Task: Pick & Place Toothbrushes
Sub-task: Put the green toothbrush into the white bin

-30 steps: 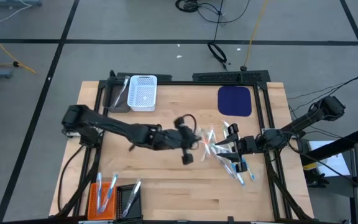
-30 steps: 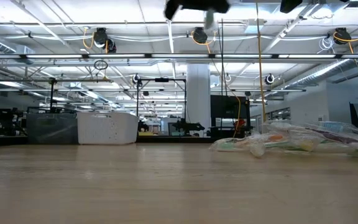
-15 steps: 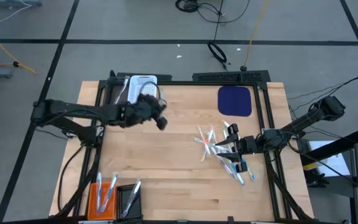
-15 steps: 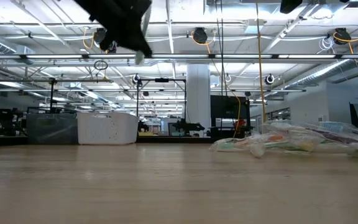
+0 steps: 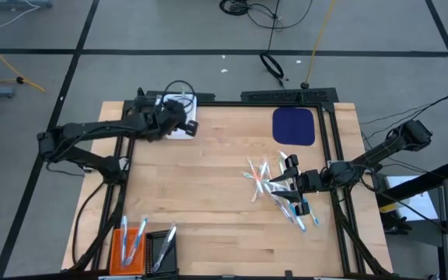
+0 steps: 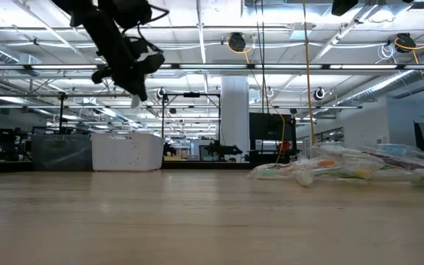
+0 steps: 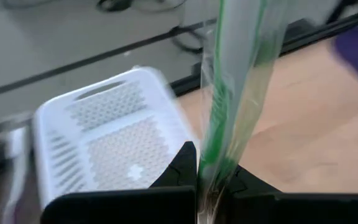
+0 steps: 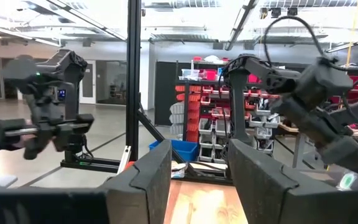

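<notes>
Left gripper (image 5: 179,118) has swung from mid-table to above the white basket (image 5: 185,129) since a second ago; right arm unchanged. Its fingers are clamped on a green-handled toothbrush (image 7: 229,106) in clear wrap, hanging over the basket's open top. Basket floor directly below shows bare mesh. Orange bin (image 5: 130,247) and black bin (image 5: 159,253), well toward the near edge from it, each hold toothbrushes. Right gripper (image 5: 288,185) rests part open at the loose pile of toothbrushes (image 5: 282,190), gripping nothing visible.
</notes>
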Tool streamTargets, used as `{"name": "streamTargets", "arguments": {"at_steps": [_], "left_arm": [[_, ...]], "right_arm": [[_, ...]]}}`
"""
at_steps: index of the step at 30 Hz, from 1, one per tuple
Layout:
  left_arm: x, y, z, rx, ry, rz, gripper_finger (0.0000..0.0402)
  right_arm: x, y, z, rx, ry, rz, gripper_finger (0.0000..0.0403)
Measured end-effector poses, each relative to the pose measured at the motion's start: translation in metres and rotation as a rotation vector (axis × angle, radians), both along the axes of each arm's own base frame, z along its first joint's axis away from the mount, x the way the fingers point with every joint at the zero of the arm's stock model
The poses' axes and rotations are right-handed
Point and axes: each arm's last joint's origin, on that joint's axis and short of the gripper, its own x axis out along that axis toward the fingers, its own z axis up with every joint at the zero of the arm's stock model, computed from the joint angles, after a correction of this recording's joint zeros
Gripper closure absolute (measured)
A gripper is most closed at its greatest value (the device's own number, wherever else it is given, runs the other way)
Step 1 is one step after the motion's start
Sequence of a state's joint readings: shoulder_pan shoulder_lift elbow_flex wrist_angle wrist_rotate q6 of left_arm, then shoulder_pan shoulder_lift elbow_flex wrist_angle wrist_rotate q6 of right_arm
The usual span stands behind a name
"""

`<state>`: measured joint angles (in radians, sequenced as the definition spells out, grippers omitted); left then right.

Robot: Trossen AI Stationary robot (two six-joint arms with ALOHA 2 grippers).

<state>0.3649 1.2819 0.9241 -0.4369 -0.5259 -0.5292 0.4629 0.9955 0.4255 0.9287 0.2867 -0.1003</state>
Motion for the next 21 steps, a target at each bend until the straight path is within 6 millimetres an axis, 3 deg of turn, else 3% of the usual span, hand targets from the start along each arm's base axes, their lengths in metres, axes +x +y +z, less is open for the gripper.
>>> {"name": "streamTargets", "arguments": {"at_steps": [5, 21], "left_arm": [[-0.01, 0.013, -0.004, -0.028, 0.045, 0.071, 0.0401], [-0.013, 0.042, -0.046, -0.139, 0.244, 0.205, 0.0399]], "right_arm": [[0.0, 0.0, 0.0, -0.017, -0.001, -0.005, 0.0255], [0.0, 0.0, 0.0, -0.026, -0.002, -0.008, 0.0257]]}}
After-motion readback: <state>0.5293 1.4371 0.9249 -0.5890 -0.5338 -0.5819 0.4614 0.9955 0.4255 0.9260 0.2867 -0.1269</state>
